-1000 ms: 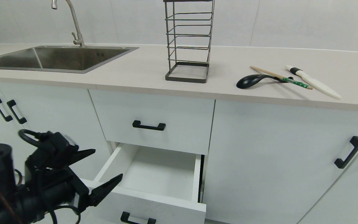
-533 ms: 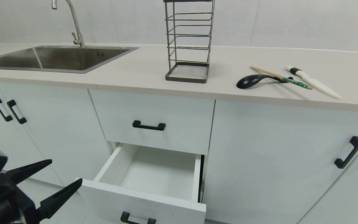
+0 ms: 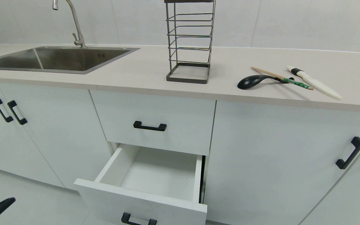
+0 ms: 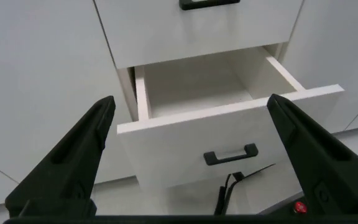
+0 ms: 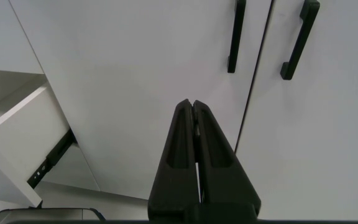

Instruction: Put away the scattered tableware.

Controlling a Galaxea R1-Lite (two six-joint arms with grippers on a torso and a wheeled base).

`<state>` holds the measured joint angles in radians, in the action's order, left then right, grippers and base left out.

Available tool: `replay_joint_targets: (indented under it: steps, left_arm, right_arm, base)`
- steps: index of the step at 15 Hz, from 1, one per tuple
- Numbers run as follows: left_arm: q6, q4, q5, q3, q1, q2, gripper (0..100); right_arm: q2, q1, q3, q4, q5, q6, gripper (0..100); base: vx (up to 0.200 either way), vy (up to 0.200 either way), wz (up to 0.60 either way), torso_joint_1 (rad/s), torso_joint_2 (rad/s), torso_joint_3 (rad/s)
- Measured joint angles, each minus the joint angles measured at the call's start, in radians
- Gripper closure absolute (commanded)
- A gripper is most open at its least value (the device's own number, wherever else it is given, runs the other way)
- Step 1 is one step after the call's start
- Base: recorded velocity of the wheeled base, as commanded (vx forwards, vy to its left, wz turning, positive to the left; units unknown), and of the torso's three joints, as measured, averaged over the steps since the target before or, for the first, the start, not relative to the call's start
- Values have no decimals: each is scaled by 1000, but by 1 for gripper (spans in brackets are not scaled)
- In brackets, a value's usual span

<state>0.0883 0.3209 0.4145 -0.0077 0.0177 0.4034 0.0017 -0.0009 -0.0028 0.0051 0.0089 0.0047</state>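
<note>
On the tabletop (image 3: 136, 72), off to the right, a black spoon (image 3: 252, 81), chopsticks (image 3: 281, 77) and a white knife (image 3: 317, 83) lie close together. Down below, the bottom drawer (image 3: 142, 204) is pulled out. The left end effector (image 4: 191, 104) is spread wide in front of the drawer and holds nothing. The right end effector (image 5: 192, 107) is pressed shut near the cupboard doors (image 5: 135, 74), and it holds nothing.

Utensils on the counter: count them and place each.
3, at the counter's right end: black spoon, wooden chopstick lying across its handle (possibly a pair), white knife farthest right.
</note>
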Motion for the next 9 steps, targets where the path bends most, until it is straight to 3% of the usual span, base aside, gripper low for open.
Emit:
replay_joint_targets:
  steps: [2, 4, 9]
  left_arm:
    - [-28, -178, -13, 2, -4, -174, 0]
    - [-89, -273, -140, 2, -11, -305, 0]
    - [-96, -265, -259, 6, -16, -396, 0]
  right_arm:
    - [0, -1, 1, 0, 0, 1, 100]
    - [0, -1, 0, 0, 0, 1, 100]
    - [0, -1, 0, 1, 0, 0, 100]
  base:
    - [0, 0, 0, 0, 0, 0]
    - [0, 0, 0, 0, 0, 0]
    - [0, 0, 0, 0, 0, 0]
